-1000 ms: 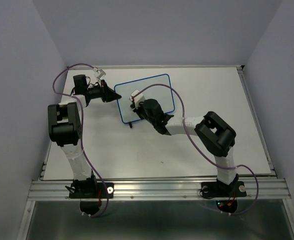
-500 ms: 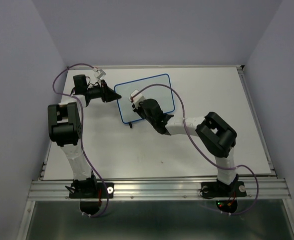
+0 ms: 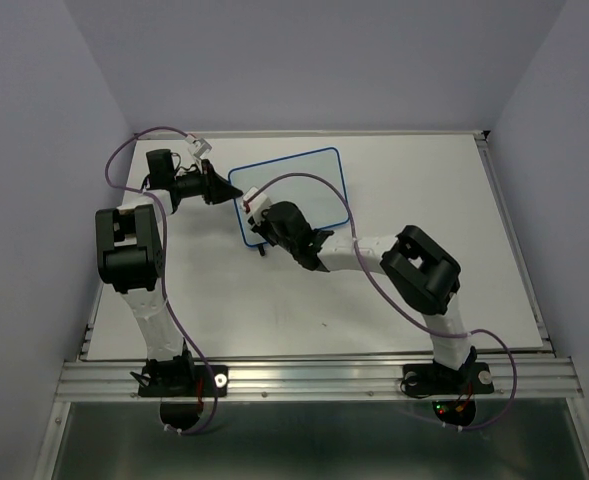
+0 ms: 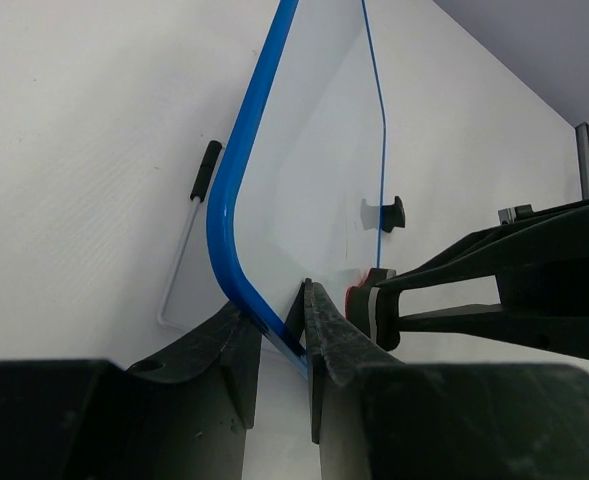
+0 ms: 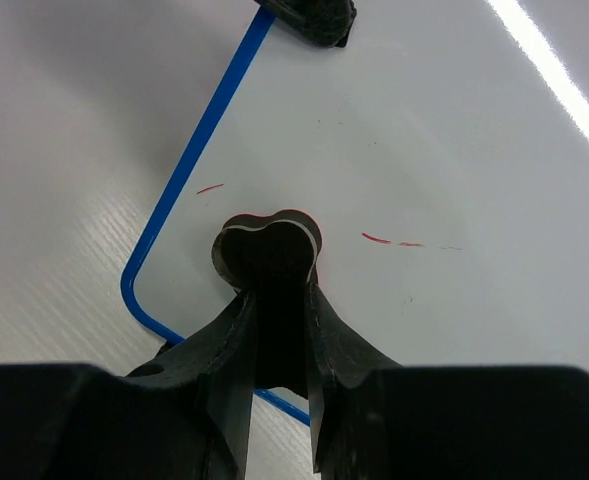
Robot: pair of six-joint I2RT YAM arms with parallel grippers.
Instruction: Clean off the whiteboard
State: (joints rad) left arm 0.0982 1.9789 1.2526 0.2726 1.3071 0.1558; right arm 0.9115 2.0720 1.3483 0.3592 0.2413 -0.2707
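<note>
Gripped at whiteboard (image 3: 309,180) corner rim by left gripper (image 4: 274,316), with eraser (image 5: 267,243) pinched in right gripper (image 5: 276,296) just inside, open board beyond.

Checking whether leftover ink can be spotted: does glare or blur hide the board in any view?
Right wrist: glare streak crosses the whiteboard at upper right, but the red marks are sharp. Left wrist: board nearly edge-on, face unreadable. Top external: evenly lit, marks too small to see.
</note>
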